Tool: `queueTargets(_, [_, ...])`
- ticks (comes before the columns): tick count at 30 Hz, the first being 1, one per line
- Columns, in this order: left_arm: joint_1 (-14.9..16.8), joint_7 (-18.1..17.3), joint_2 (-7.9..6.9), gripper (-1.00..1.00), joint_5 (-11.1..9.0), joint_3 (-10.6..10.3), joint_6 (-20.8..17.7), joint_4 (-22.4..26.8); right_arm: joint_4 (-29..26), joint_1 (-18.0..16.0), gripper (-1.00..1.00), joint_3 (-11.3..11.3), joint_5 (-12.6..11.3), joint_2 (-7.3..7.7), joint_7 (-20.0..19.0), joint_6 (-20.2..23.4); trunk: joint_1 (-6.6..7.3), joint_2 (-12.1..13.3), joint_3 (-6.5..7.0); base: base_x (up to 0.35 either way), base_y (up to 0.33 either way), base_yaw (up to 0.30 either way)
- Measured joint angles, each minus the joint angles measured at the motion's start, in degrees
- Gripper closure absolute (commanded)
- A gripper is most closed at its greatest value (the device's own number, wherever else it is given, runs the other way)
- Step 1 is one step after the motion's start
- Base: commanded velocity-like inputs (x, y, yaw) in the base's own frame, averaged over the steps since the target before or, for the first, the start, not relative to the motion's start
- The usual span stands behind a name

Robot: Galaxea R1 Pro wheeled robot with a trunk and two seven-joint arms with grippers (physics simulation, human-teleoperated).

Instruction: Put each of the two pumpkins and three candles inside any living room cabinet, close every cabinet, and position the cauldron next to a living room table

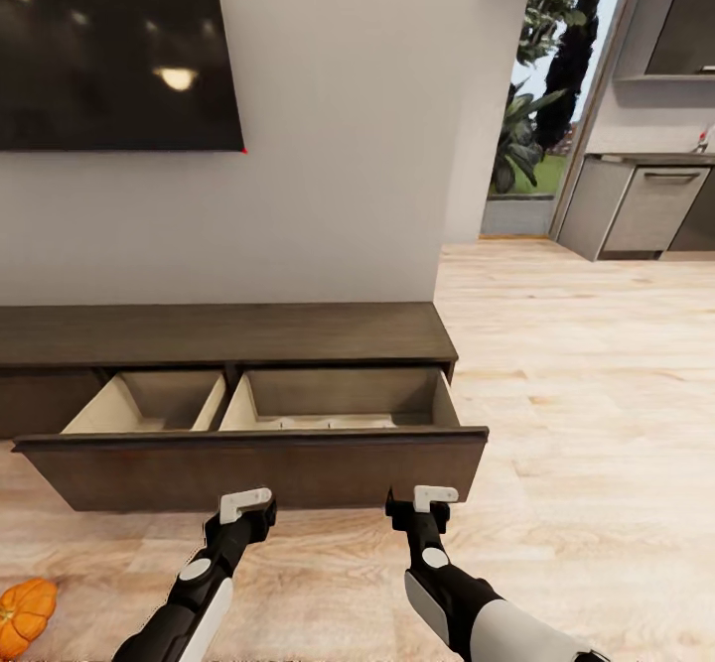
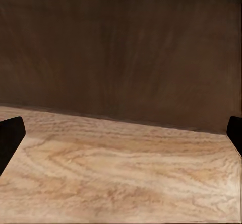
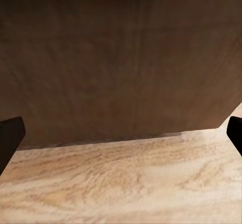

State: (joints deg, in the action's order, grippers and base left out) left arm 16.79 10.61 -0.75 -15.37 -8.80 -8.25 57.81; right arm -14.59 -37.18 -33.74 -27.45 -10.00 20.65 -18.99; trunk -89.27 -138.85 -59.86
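Nearest to you, both arms are reaching forward over the pale wood floor [image 1: 596, 394]. Your left gripper [image 1: 245, 504] is hanging with its fingers spread wide and holding nothing; in the left wrist view its dark fingertips [image 2: 10, 136] are sitting at the far edges of the picture. Your right gripper [image 1: 434, 495] is likewise released and empty. At the near left, one pumpkin [image 1: 24, 614] is lying on the floor, partly cut off by the frame. Just beyond the grippers, the cabinet [image 1: 228, 334] is standing with its wide drawer [image 1: 258, 468] pulled out; of its two pale beige compartments, the right one is showing white candles inside and the left one nothing. No writing is readable anywhere. Farther back, a dark screen [image 1: 109, 47] is hanging on the wall, and grey kitchen cupboards [image 1: 650, 207] are standing far right.
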Motion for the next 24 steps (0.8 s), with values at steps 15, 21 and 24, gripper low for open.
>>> queueTargets(15, [0.0,0.2,0.04,-1.00,0.0,-2.8,0.7,-0.9,0.0,0.0,-1.00,-0.2,0.0,0.00,0.0,-0.2,-0.88,-1.6,-0.72,0.080,0.000,0.000])
queueTargets(21, [0.0,0.2,0.04,-1.00,0.0,-2.8,0.7,-0.9,0.0,0.0,-1.00,-0.2,0.0,0.00,0.0,-0.2,-0.88,-1.6,-0.72,0.292,-0.052,0.000])
queueTargets(24, [0.0,0.3,0.04,-1.00,0.1,-2.8,0.7,-0.9,0.0,0.0,-1.00,-0.2,0.1,0.00,0.0,-0.2,-0.88,-1.6,-0.72,0.140,-0.068,0.000])
